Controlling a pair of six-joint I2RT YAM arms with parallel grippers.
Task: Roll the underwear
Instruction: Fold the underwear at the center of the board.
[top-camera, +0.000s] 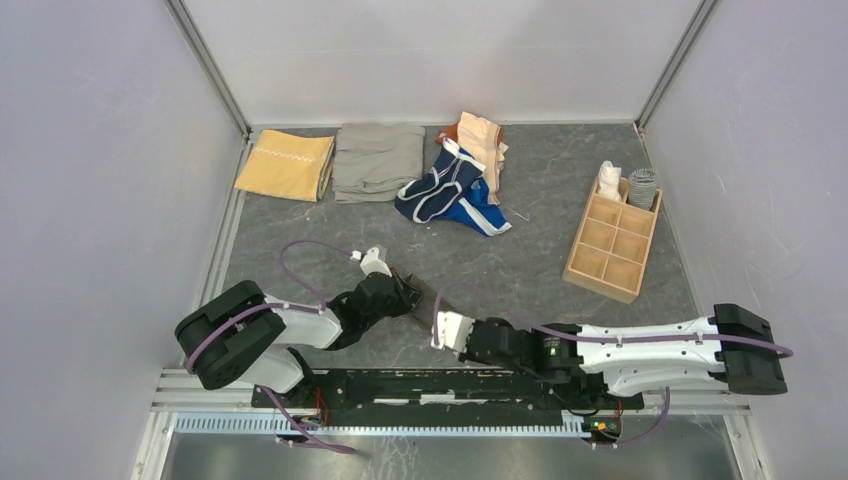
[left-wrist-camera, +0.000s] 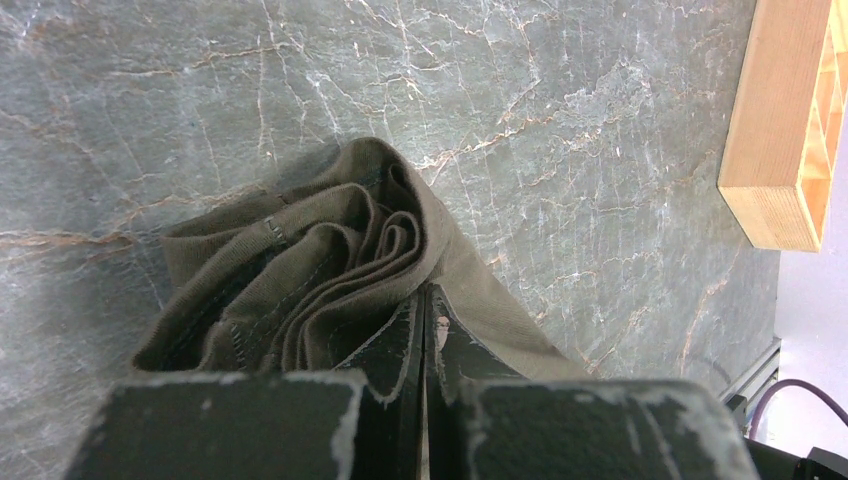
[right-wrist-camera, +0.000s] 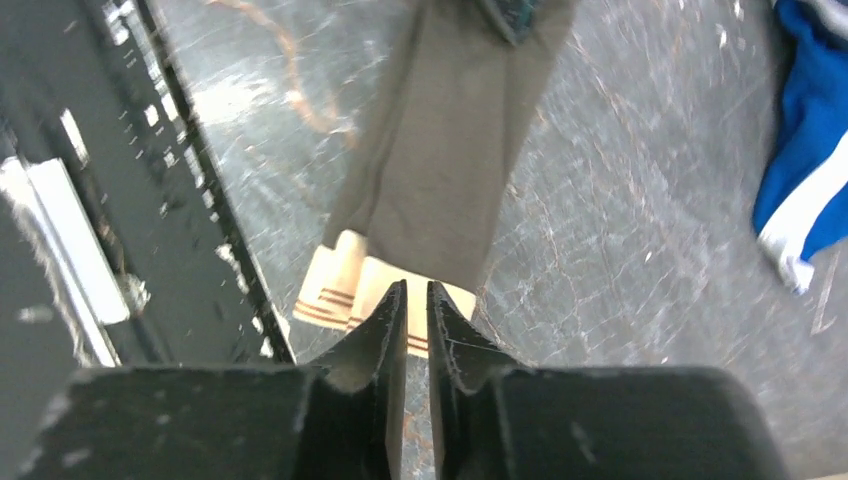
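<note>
The dark grey-brown underwear (top-camera: 424, 300) lies stretched between my two grippers near the table's front edge. My left gripper (top-camera: 404, 293) is shut on one end. In the left wrist view the cloth (left-wrist-camera: 300, 250) is bunched in rolled folds that meet at the shut fingertips of that gripper (left-wrist-camera: 425, 292). The right wrist view shows the flat strip of underwear (right-wrist-camera: 450, 150) running away from me, its tan striped waistband (right-wrist-camera: 335, 285) below the tips of my right gripper (right-wrist-camera: 417, 290). The right gripper (top-camera: 438, 323) has its jaws nearly together above that waistband.
At the back lie a mustard-yellow cloth (top-camera: 285, 165), a grey-khaki cloth (top-camera: 378, 160), and a pile of navy (top-camera: 438, 185), bright blue (top-camera: 482, 214) and peach (top-camera: 483, 140) pieces. A wooden divided box (top-camera: 612, 240) at the right holds two rolled items (top-camera: 610, 180). The arms' base rail (top-camera: 440, 385) is close behind.
</note>
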